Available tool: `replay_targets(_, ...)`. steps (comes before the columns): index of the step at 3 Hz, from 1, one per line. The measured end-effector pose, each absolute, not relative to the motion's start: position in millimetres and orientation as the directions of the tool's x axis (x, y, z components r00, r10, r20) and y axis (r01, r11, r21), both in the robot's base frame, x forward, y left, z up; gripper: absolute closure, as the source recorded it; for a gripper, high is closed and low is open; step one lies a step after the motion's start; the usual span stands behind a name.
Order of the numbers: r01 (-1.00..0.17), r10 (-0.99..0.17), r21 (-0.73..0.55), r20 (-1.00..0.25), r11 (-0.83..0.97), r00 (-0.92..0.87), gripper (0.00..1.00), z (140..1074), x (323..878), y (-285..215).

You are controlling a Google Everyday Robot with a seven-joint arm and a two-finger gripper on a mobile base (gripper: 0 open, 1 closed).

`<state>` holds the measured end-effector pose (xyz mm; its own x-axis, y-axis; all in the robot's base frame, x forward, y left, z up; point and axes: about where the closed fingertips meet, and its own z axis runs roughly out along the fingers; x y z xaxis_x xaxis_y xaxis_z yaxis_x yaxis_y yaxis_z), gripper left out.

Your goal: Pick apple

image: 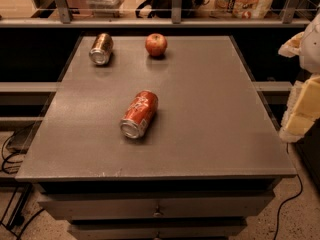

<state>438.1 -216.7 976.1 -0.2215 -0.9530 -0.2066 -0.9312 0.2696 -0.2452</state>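
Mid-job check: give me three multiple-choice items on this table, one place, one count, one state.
1. Where is the apple? A) far end of the table B) near edge C) on the floor
2. How many cans? A) one B) two C) three
3. The red can is: A) upright B) on its side C) held
1 A: it sits at the far end, right of the gold can. 2 B: one red, one gold. 3 B: its round end faces us. The gripper is at the right edge, beside the table.
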Motion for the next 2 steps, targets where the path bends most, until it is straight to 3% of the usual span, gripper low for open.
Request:
replay_targets(1, -0.928, -0.952, -0.254, -0.210, 0.271, -0.221, 0.00, 978, 440, -216)
replay_targets(2, -0.928, -0.935, -0.247, -0.288, 0.280, -0.206, 0.00, 978, 454, -210)
